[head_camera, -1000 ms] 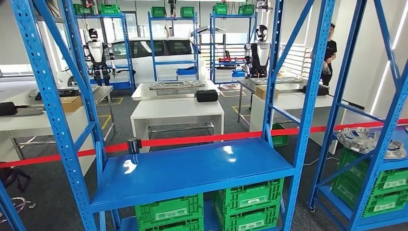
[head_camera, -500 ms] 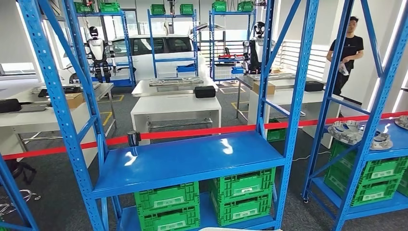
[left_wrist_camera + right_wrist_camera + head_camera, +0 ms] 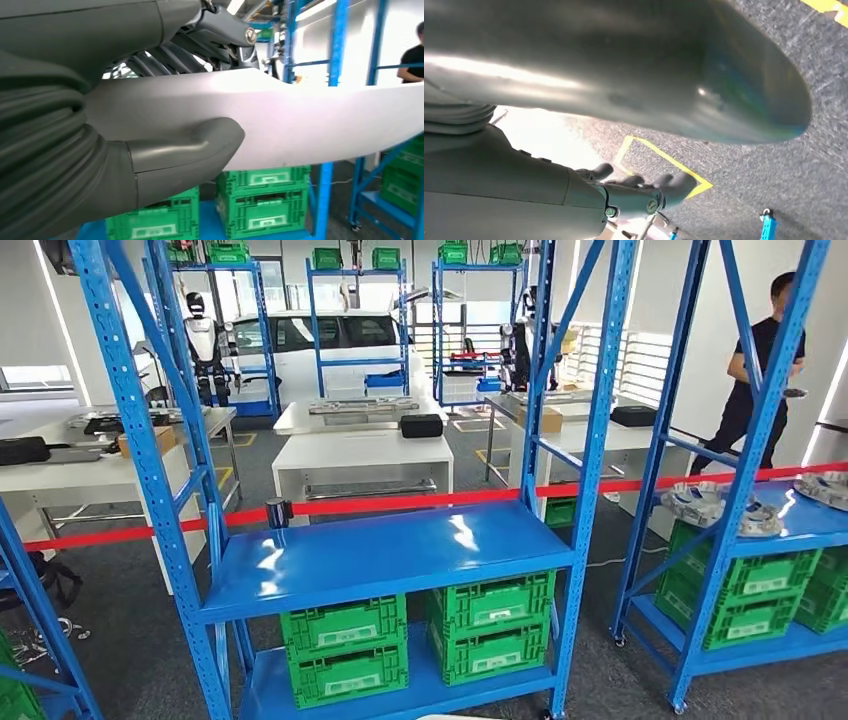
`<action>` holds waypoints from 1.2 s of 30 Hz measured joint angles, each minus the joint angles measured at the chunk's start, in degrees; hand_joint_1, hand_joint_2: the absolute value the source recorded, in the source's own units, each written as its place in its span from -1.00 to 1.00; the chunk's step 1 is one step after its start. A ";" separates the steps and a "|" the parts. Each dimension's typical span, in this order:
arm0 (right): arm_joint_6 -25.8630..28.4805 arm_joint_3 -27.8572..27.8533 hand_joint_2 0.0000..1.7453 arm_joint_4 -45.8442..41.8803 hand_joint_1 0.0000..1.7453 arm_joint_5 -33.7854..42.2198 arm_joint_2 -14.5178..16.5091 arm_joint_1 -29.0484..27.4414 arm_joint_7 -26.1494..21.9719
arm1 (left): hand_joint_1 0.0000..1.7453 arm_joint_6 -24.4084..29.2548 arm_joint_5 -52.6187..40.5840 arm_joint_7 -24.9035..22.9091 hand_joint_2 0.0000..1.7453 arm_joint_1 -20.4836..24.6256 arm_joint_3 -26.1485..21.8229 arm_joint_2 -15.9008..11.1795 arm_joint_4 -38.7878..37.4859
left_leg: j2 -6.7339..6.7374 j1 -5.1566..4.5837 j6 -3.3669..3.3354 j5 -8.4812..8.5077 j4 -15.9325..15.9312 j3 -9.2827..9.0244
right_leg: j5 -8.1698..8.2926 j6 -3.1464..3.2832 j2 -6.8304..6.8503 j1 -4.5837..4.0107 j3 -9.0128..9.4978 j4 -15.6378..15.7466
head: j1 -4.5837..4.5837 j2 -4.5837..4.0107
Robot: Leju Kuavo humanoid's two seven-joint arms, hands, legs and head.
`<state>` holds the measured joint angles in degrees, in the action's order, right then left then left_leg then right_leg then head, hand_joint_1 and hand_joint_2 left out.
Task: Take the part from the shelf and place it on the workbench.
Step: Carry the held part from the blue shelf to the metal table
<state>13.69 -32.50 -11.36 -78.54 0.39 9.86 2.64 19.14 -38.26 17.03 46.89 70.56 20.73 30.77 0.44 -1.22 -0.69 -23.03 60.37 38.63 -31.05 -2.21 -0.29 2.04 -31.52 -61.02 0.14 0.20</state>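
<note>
a blue rack (image 3: 380, 555) stands near, green crates (image 3: 420, 635) on its low shelf, and a second rack (image 3: 745, 530) is just right of it. a red tape (image 3: 400, 503) runs across behind them. white tables (image 3: 360, 452) sit farther back on grey floor (image 3: 120, 640), with a white car (image 3: 300, 350) far off. bright windows (image 3: 640, 365) light the right side.

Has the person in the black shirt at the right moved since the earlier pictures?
Yes. The person has stepped rightward, away from the black case on the white table; the camera shifted too.
</note>
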 joint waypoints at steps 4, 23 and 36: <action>0.84 -0.89 -1.00 -0.01 -1.00 0.78 -0.08 0.07 0.32 | 1.00 0.05 -0.36 -0.02 1.00 -0.20 0.01 -0.13 -0.07 | -0.24 0.33 1.29 -2.85 2.77 1.69 | 1.78 2.10 0.33 0.25 -1.99 -0.12 | -0.35 0.00; 0.41 -1.75 -1.00 -0.03 -1.00 -0.14 -0.22 0.32 1.18 | 1.00 1.13 -0.73 0.26 1.00 -0.61 -0.08 -0.02 -0.69 | -0.06 -0.18 -1.94 -2.57 -4.34 -6.20 | -0.90 -0.35 0.32 -0.35 -11.84 -12.05 | -0.14 0.00; 0.30 -1.75 -1.00 -0.03 -1.00 -0.63 -0.04 0.36 2.89 | 1.00 2.41 -3.04 1.48 1.00 -0.97 -0.31 -0.07 -1.88 | -0.01 0.23 1.59 -6.99 7.12 2.62 | 1.65 2.49 -0.56 0.11 -1.83 0.48 | -0.42 0.00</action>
<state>13.99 -34.25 -11.39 -79.18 0.35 10.22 5.53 21.55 -41.29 18.51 45.92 70.25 20.67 28.89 0.43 -0.99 0.90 -30.03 67.49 41.25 -29.40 0.28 -0.85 2.16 -33.35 -60.53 -0.28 0.20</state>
